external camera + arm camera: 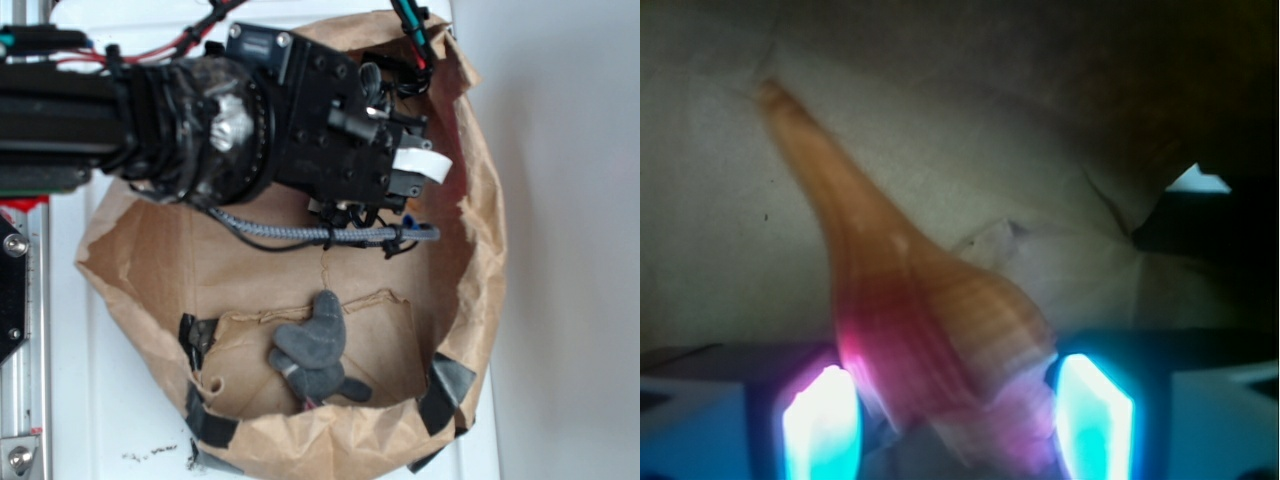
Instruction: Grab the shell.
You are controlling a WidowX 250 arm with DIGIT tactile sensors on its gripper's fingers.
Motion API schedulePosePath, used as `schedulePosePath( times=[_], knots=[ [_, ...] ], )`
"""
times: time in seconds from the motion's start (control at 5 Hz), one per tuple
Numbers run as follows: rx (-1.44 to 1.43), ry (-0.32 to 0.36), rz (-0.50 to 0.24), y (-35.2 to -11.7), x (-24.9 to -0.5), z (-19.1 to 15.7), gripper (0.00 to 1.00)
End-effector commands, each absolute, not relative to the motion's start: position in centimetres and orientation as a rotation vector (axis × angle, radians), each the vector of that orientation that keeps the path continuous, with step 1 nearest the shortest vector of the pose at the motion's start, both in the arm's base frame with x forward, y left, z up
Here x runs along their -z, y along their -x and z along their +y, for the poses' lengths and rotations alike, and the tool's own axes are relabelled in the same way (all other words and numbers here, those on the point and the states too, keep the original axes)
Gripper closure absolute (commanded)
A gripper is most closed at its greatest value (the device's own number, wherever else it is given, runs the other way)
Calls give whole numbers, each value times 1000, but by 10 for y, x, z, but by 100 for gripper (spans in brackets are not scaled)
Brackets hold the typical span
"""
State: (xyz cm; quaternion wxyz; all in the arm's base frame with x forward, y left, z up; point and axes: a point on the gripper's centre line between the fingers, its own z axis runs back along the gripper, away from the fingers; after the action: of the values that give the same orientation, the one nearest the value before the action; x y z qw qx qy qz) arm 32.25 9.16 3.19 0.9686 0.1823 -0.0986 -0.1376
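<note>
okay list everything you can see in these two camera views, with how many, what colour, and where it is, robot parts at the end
shell: one, orange-brown, ribbed; wrist view shows its wide end between the fingers, pointed tail running up and left; not visible in the exterior view
plush toy: one, grey, lying on the bag floor near the lower rim
paper bag: one, brown, rolled down into an open basin, dark tape patches at the lower corners
table: one, white, under the bag
arm: one, black, reaching in from the left over the bag's upper part
gripper: one, fingers glowing pale blue on either side of the shell; contact too blurred to judge
</note>
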Motion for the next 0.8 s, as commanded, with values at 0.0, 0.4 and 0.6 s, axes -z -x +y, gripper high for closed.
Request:
schedulePosePath(
  times=[0.0,0.4,0.6],
  knots=[
    [330,-273,-202,-313,-51,82,100],
    [404,-84,-234,-286,-109,76,100],
    [435,-6,-255,-265,-148,64,100]
  ],
)
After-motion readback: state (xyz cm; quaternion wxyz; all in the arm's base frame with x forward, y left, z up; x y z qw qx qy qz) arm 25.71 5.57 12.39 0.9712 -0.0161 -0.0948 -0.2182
